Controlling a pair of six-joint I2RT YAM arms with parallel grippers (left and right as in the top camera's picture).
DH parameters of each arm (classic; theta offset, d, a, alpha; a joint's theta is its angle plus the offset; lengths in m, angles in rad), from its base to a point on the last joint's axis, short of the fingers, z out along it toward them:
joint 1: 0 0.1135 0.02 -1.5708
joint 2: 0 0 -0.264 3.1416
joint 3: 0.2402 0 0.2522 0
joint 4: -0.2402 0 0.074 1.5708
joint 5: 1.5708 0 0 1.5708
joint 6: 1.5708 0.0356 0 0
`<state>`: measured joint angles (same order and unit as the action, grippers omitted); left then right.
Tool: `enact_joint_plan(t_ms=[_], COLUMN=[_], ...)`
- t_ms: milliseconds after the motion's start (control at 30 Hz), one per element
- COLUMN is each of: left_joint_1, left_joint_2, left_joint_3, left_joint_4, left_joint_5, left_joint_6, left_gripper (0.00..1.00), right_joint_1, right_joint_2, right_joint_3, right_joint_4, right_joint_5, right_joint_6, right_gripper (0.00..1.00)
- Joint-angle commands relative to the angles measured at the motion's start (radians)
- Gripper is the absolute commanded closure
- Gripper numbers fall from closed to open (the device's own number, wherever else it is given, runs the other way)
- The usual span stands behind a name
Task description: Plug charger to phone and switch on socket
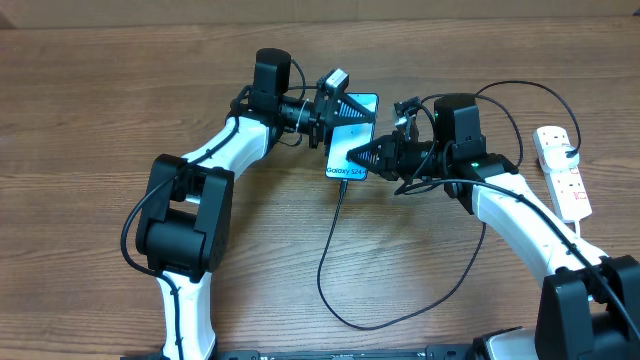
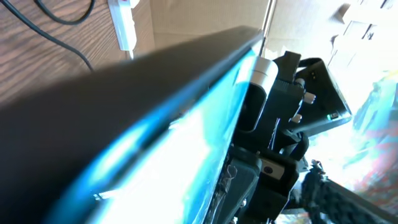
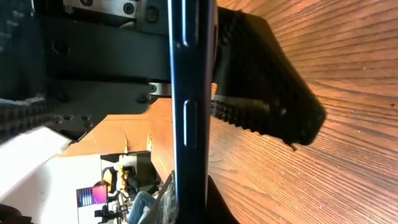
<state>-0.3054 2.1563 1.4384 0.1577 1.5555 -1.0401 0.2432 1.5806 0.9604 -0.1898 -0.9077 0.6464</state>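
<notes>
The phone has a lit blue screen and is held up off the wooden table in my right gripper. My left gripper is opening at its far end. My right gripper is shut on its right edge, near the end with the dark text. The charger, a thin black cable, runs from the phone's near end down into a loop. The white socket lies at the far right, apart from both grippers. The phone's screen fills the left wrist view. Its thin black edge stands upright in the right wrist view.
The charger cable loops across the near middle of the table and back up under my right arm. A second black loop arcs above that arm towards the socket, whose end also shows in the left wrist view.
</notes>
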Motion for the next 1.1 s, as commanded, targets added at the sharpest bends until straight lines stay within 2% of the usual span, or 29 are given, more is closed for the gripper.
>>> enact_joint_plan(t_ms=[0,267,400,600,767,867,933,1067], left_joint_1=[0.032,0.122,0.161,0.204,0.229,0.238,0.262,0.315], left_joint_2=[-0.019,-0.019,-0.019,-0.019,-0.019,-0.019,-0.028,-0.072], left_joint_3=[0.0,0.0,0.0,0.0,0.0,0.0,0.004,0.03], left_joint_4=[0.004,-0.003,-0.06,-0.311,-0.527,-0.591,-0.6,-0.665], left_joint_5=[-0.028,-0.093,-0.127,-0.279,-0.401,-0.436,-0.432,-0.453], left_joint_6=[0.036,0.09,0.164,0.373,0.54,0.57,0.568,0.597], left_gripper=[0.02,0.0,0.0,0.0,0.0,0.04,0.13,0.15], right_joint_1=[0.005,0.02,0.037,0.074,0.109,0.117,0.118,0.118], right_joint_2=[-0.013,-0.013,-0.013,-0.013,-0.013,-0.013,-0.013,0.001], right_joint_3=[0.015,0.015,0.015,0.015,0.014,0.015,0.015,0.015], right_joint_4=[-0.011,-0.164,-0.19,-0.237,-0.235,-0.236,-0.235,-0.232], right_joint_5=[0.0,0.157,0.189,0.333,0.367,0.392,0.392,0.391], right_joint_6=[-0.026,-0.051,-0.079,-0.079,-0.079,-0.079,-0.079,-0.079], right_gripper=[0.96,0.96,0.96,0.96,0.96,0.96,0.96,0.96])
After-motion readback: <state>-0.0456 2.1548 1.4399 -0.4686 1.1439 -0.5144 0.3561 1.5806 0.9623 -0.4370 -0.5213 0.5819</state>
